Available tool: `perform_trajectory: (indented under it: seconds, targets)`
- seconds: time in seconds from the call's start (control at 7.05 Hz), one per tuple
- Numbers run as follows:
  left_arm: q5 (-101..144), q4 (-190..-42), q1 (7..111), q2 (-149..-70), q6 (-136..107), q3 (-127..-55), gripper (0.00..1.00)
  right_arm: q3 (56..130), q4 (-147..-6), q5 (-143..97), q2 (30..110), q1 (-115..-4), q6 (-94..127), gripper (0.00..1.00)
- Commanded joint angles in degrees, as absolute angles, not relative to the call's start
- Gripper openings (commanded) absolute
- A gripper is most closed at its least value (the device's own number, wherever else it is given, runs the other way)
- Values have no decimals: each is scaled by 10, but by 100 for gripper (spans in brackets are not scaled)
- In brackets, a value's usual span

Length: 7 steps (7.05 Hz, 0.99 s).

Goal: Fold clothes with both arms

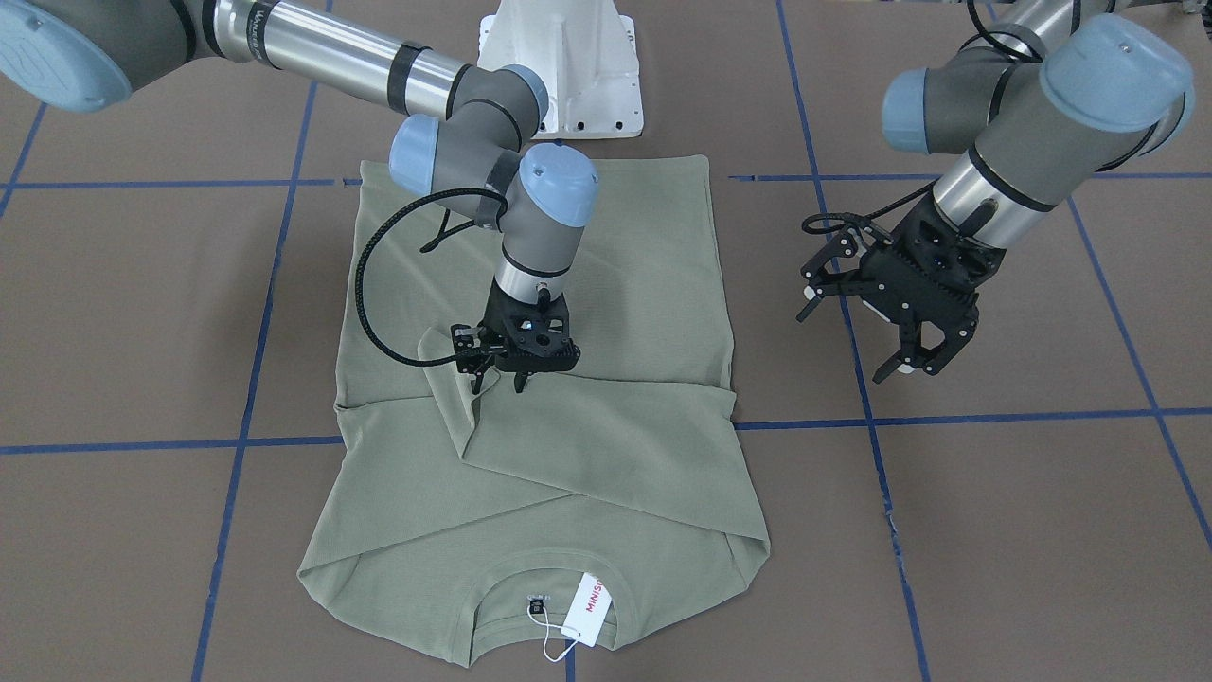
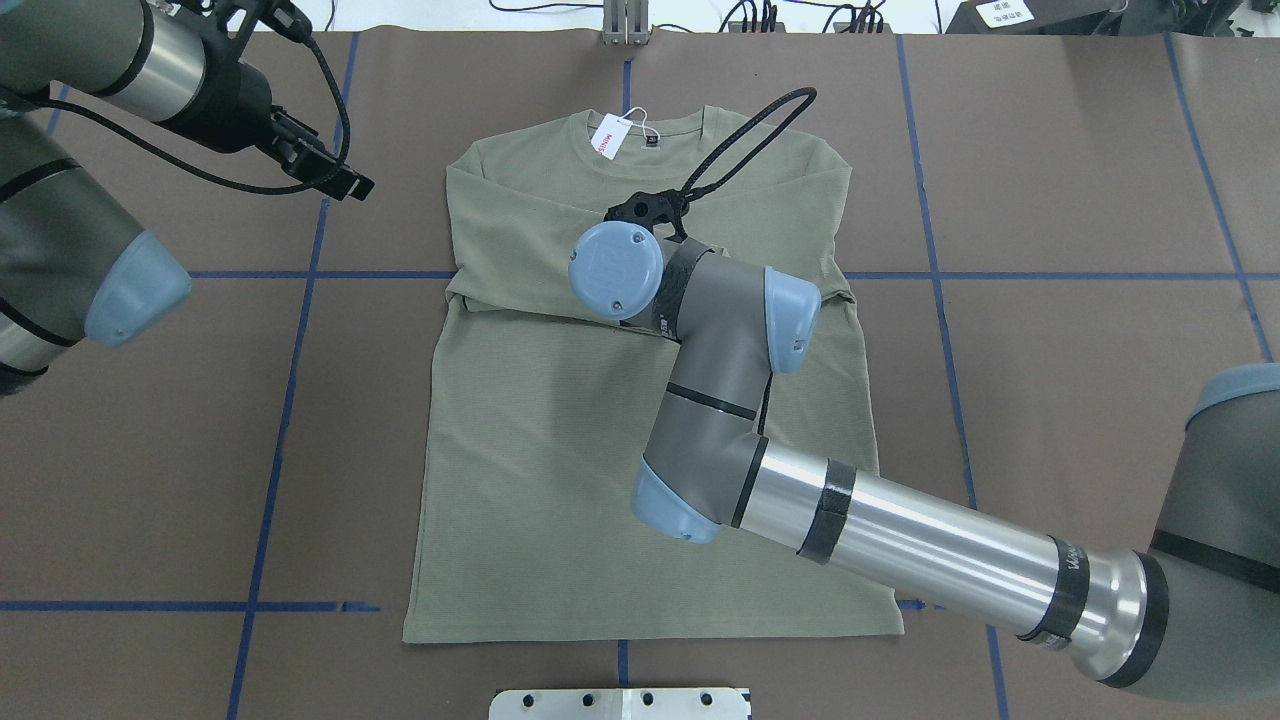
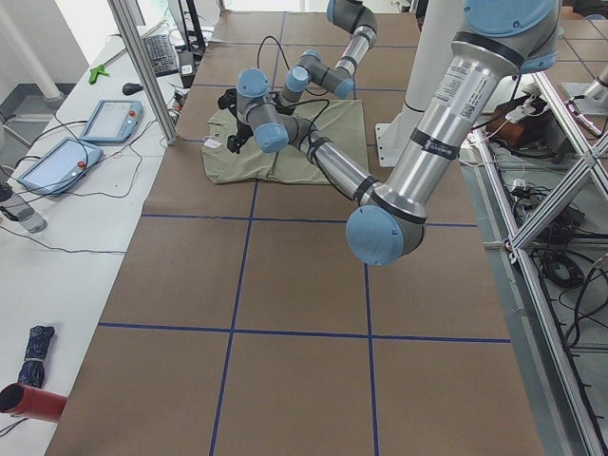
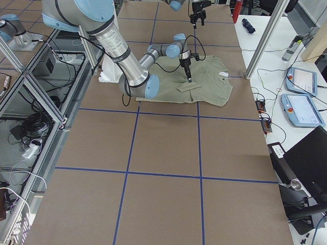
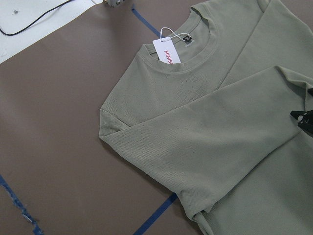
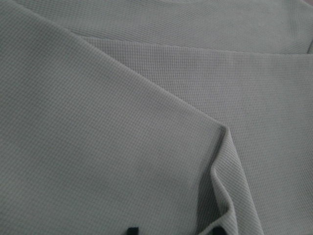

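Observation:
The olive-green shirt (image 1: pixel 606 284) lies flat on the brown table, collar away from the robot, with both sleeves folded across the chest. Its white tag (image 1: pixel 589 611) with red letters sits at the collar and also shows in the left wrist view (image 5: pixel 168 51). My right gripper (image 1: pixel 499 379) stands upright over the folded sleeve's cuff, jaws apart, fingertips at the fabric; the cuff (image 6: pixel 222 134) is rumpled beside it. In the overhead view the right wrist (image 2: pixel 615 270) hides it. My left gripper (image 1: pixel 847 336) is open and empty, raised above the bare table beside the shirt.
The white pedestal base (image 1: pixel 559 66) stands just behind the shirt's hem. Blue tape lines (image 1: pixel 994 417) cross the brown table cover. Teach pendants (image 3: pixel 104 119) and a metal post (image 3: pixel 142 66) stand at the operators' side beyond the collar.

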<state>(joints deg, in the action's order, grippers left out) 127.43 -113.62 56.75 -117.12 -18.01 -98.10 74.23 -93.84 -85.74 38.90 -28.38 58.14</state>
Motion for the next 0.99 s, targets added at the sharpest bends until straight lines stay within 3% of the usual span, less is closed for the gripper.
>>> perform_trajectory:
  seconds: [0.0,0.71,0.85]
  targets:
    - [1274,-1136,567,-1172,-181,-978,100,744,-940,-857,393,-283,573,56]
    - [1274,-1144,566,-1171,-182,-976,100,753,-943,-861,402,-284,573,55]
    - [1274,-1144,566,-1171,-182,-976,100,765,-956,-861,403,-284,573,50]
